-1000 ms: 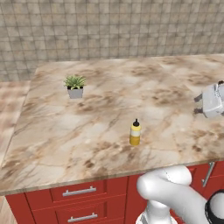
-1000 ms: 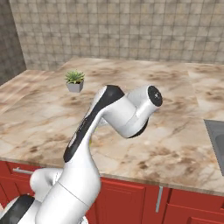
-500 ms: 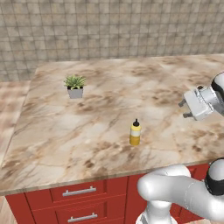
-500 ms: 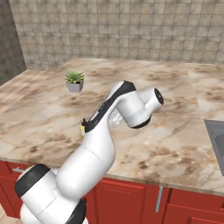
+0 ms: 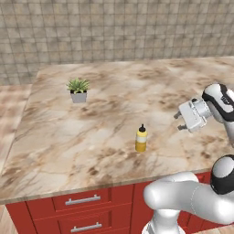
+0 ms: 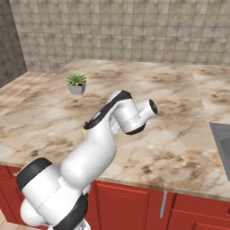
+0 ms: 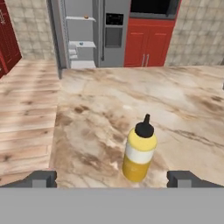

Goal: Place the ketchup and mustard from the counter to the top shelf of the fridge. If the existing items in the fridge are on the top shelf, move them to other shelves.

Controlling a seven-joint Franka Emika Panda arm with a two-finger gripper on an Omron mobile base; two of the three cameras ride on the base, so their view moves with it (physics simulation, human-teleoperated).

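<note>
Pincer (image 7: 112,178) nearer mustard (image 7: 138,150) — (jaws wide).

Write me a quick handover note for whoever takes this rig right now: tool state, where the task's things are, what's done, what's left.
Tool: open, empty, higher than the mustard and tilted down toward it, not touching.
Mustard: upright on the counter, near the front edge.
Ketchup: not on this stretch of counter; find it.
Fridge: across the room, open; a small orange-brown item sits on an upper shelf; whether that is the top one is unclear.
Done: nothing placed yet.
Left: grasp the mustard, carry it to the top shelf, then the ketchup; move existing items if they are up there.
</note>
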